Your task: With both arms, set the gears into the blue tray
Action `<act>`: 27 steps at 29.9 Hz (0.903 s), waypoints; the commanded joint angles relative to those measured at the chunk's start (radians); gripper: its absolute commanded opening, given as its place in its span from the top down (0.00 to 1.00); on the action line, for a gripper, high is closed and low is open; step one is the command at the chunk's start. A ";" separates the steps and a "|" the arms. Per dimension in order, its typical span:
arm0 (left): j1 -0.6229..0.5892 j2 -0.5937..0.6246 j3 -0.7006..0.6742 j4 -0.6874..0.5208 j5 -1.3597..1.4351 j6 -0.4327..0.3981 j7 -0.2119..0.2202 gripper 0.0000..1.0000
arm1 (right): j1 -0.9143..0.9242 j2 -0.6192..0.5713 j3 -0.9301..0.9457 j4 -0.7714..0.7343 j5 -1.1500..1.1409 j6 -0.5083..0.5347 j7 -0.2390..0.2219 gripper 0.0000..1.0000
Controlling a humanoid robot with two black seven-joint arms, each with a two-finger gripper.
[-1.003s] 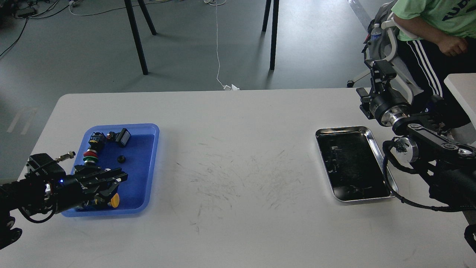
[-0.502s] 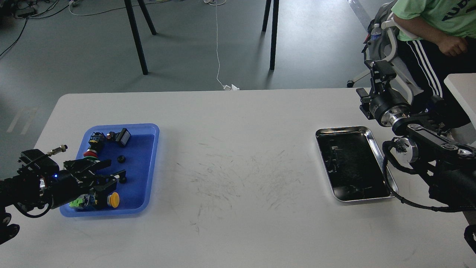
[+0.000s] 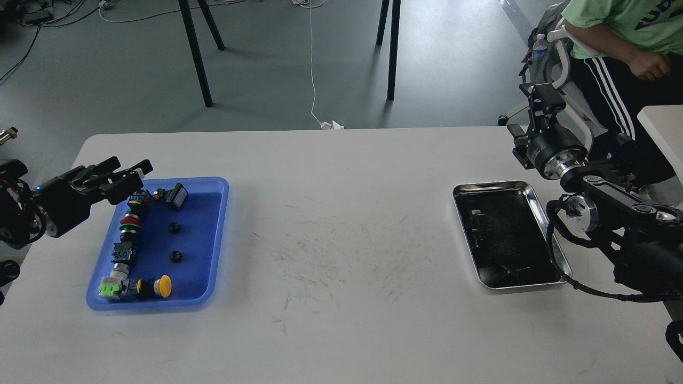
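Since half a second ago, left gripper [image 3: 130, 172] is lifting up and away from the blue tray's lower part, now hovering over the tray's upper-left corner at the left of the frame; fingers spread, released, holding nothing. A second gear is lying uncovered in the tray where the gripper was working.

White table [image 3: 341, 256] is filling most of the frame, its middle scuffed with dark marks.

Right arm is sitting at the right edge, its gripper [image 3: 539, 101] raised past the table's far right edge, above the steel tray; seen end-on and dark, so clenched or released cannot be told.

Blue tray [image 3: 219, 234] is lying at the centre left of the frame. Steel tray [image 3: 539, 205] is lying at the centre right, well apart from it, dark bottom showing.

Push-button switches [image 3: 128, 229] are running in a line down the blue tray's left side and along its bottom edge, ending in a yellow cap.

Two gears, upper gear [image 3: 173, 228] and lower gear [image 3: 175, 256], are resting apart on the blue tray's floor, right of the switches.
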 commanded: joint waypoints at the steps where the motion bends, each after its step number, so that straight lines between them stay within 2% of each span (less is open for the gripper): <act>1: -0.041 -0.011 -0.037 0.000 -0.218 -0.078 0.000 0.14 | 0.005 -0.002 0.001 0.003 0.001 0.000 -0.002 0.02; 4: -0.052 -0.028 -0.057 0.003 -0.357 -0.135 0.000 0.14 | 0.008 -0.004 0.001 0.011 0.000 -0.002 -0.002 0.02; 9: -0.090 -0.054 -0.095 0.019 -0.525 -0.276 0.000 0.02 | 0.011 -0.002 0.003 0.018 0.001 -0.002 -0.003 0.02; 16: -0.099 -0.108 -0.172 0.080 -0.744 -0.434 0.000 0.02 | 0.008 -0.002 0.035 0.064 0.010 -0.002 -0.011 0.01; 20: -0.102 -0.134 -0.189 0.088 -0.884 -0.595 0.000 0.02 | 0.006 0.004 0.066 0.096 0.020 -0.003 -0.005 0.01; 25: -0.099 -0.151 -0.253 0.151 -1.045 -0.709 0.000 0.02 | 0.008 0.013 0.069 0.119 0.041 -0.003 -0.012 0.01; 27: -0.104 -0.184 -0.258 0.154 -1.093 -0.709 0.000 0.02 | 0.009 0.013 0.067 0.121 0.082 -0.003 -0.015 0.01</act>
